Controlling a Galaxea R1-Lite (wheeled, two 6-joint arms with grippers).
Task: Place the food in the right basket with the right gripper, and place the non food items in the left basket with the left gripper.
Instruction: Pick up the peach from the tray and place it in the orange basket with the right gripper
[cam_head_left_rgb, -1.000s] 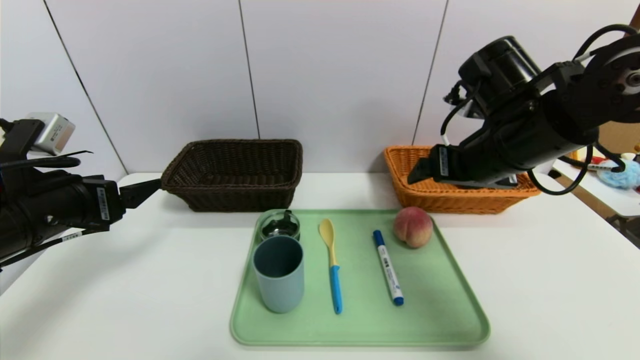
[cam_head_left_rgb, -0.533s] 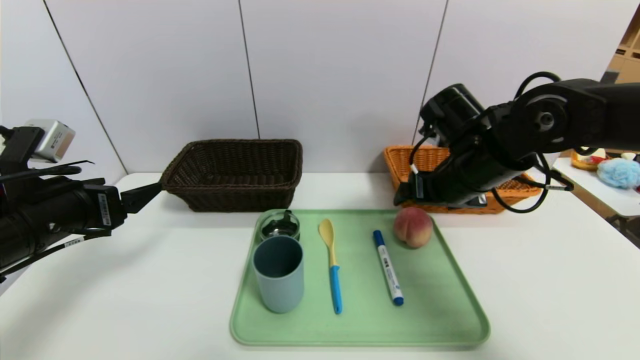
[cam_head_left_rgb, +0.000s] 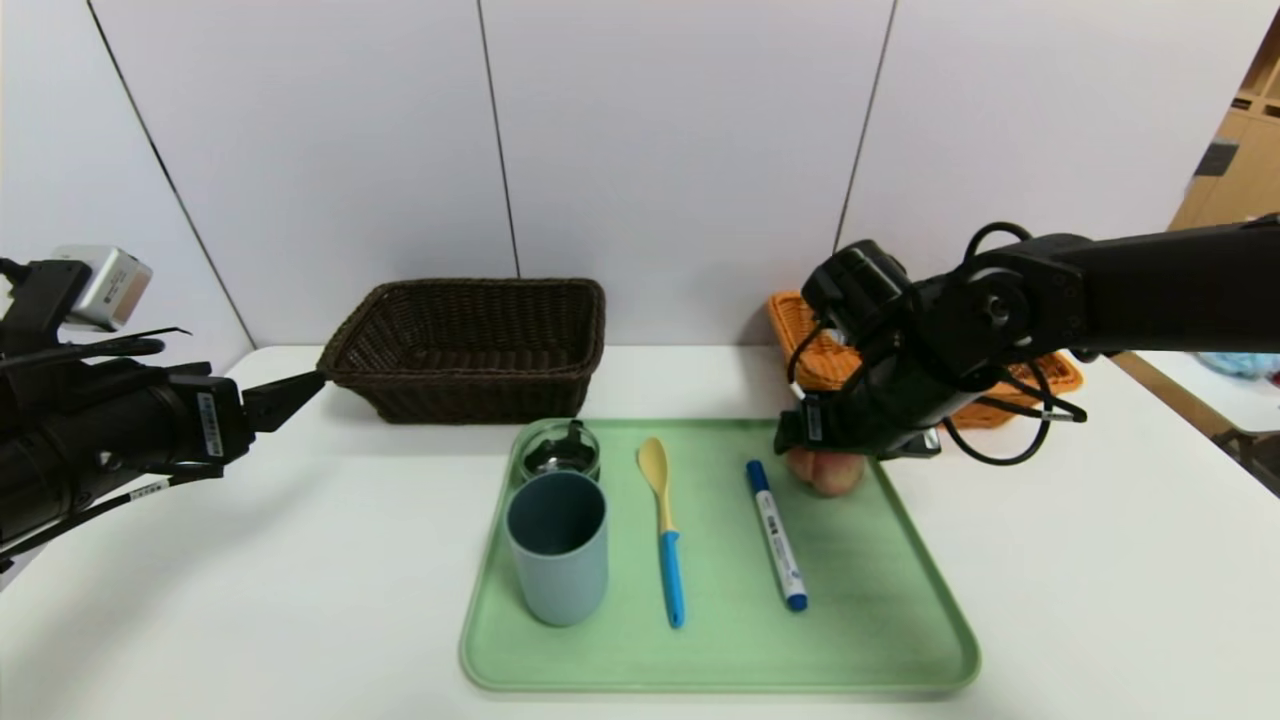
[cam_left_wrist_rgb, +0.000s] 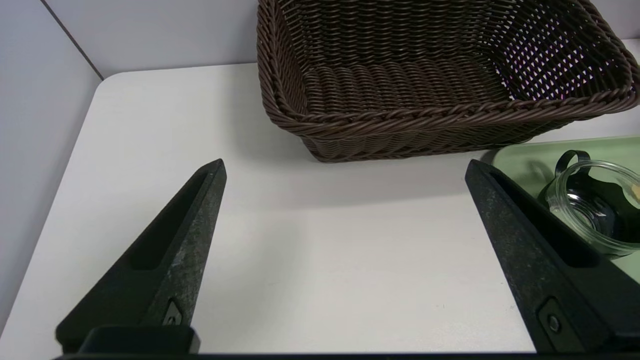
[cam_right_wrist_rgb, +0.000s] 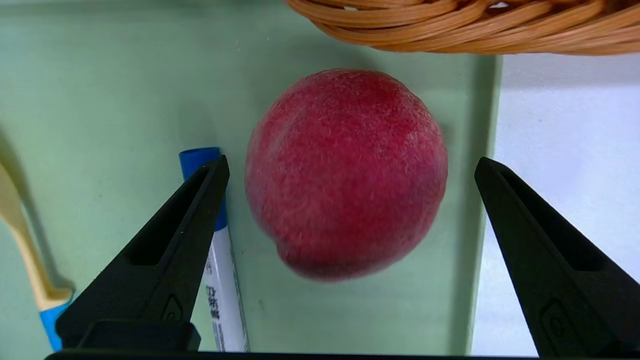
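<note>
A white table (cam_head_left_rgb: 250, 560) carries the green tray (cam_head_left_rgb: 880, 620) and two wicker baskets (dark brown (cam_head_left_rgb: 470, 345), orange-tan (cam_head_left_rgb: 800, 335)).

Green tray (cam_head_left_rgb: 900, 620) lies flat on white table (cam_head_left_rgb: 250, 600), near front edge. Pale panelled wall (cam_head_left_rgb: 680, 150) behind. Wooden shelving (cam_head_left_rgb: 1235, 170) at far right.

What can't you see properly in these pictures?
- Peach: head view, mostly hidden under the right pincer.
- Orange basket: its inside is blocked by the right arm; the right wrist view cuts it off.
- Marker: right wrist view, partly behind a finger.
- Jar: left wrist view, cut off at the edge.
</note>
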